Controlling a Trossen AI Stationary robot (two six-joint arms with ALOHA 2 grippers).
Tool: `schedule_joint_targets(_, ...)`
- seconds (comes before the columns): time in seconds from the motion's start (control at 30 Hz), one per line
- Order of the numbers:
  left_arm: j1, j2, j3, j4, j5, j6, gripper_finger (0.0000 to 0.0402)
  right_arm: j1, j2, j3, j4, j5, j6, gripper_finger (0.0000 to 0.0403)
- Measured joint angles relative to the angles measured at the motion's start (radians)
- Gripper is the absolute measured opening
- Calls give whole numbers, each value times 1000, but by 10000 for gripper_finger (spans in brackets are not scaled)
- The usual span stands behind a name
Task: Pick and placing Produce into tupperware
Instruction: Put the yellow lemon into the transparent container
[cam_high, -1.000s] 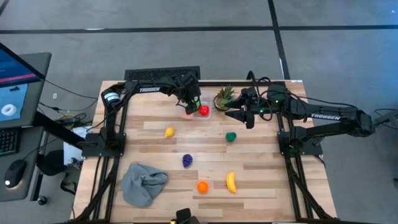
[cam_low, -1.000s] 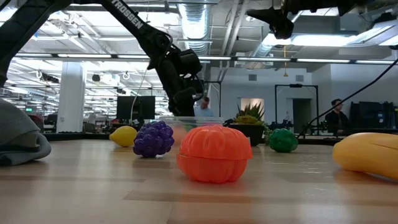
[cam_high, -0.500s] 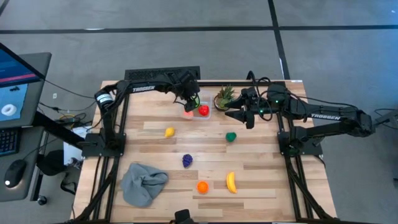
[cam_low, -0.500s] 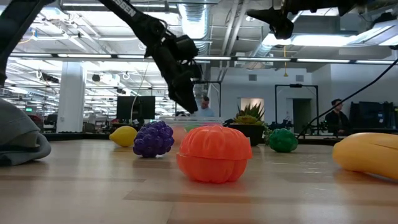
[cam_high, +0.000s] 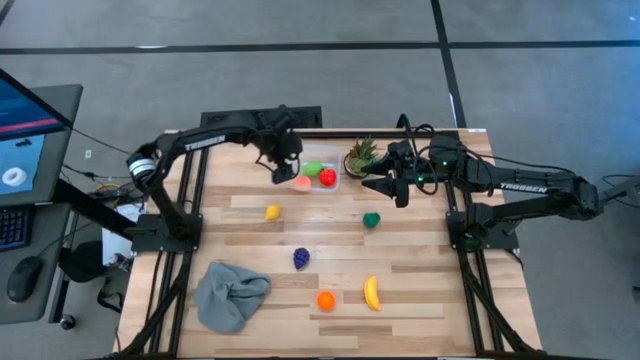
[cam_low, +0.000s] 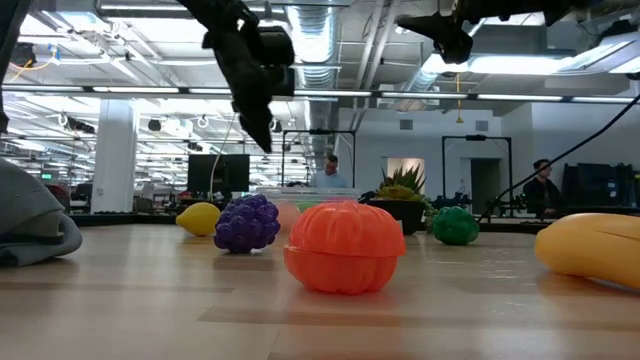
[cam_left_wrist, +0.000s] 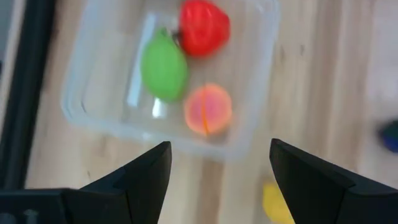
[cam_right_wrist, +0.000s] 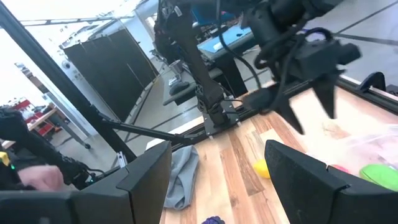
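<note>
The clear tupperware (cam_high: 316, 175) stands near the table's far edge and holds a green piece (cam_left_wrist: 163, 67), a red piece (cam_left_wrist: 204, 29) and a peach-coloured piece (cam_left_wrist: 208, 109). My left gripper (cam_high: 279, 163) hangs open in the air just left of it, above the table (cam_low: 255, 85); the left wrist view looks down on the tupperware (cam_left_wrist: 81, 102) past its fingers. My right gripper (cam_high: 388, 188) waits open, raised, on the right of the potted plant (cam_high: 360, 155).
Spread over the wooden table are a yellow lemon (cam_high: 272, 212), a green piece (cam_high: 372, 220), purple grapes (cam_high: 301, 258), an orange fruit (cam_high: 325, 300), a banana (cam_high: 372, 292) and a crumpled grey cloth (cam_high: 230, 292) near the front left corner. People stand in the room behind.
My left gripper has risen from just over the tupperware and drawn back toward the table's left. The green piece, earlier covered by the gripper, now shows inside the tupperware. My right arm has kept still.
</note>
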Motion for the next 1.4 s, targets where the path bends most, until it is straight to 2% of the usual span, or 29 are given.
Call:
schedule_joint_targets(0.3, 0, -78, -10, -168, 5, -41, 263, 0, 0, 0, 0, 0, -1, 281)
schedule_joint_targets(0.53, 0, -141, -132, -188, 22, -141, 263, 28, 0, 0, 0, 0, -1, 281)
schedule_joint_targets(0.73, 0, -186, -280, -158, 21, -300, 263, 47, 0, 0, 1, 3, -1, 281)
schedule_joint_targets(0.9, -2, -214, -357, -61, 13, -440, 263, 45, 0, 0, 5, 3, -1, 281)
schedule_joint_targets(1.03, -26, -220, -371, -20, -23, -519, 263, 45, 0, 0, 5, 3, -1, 281)
schedule_joint_targets(1.4, -156, -220, -372, -5, -140, -612, 263, 45, 0, 0, 5, 3, -4, 281)
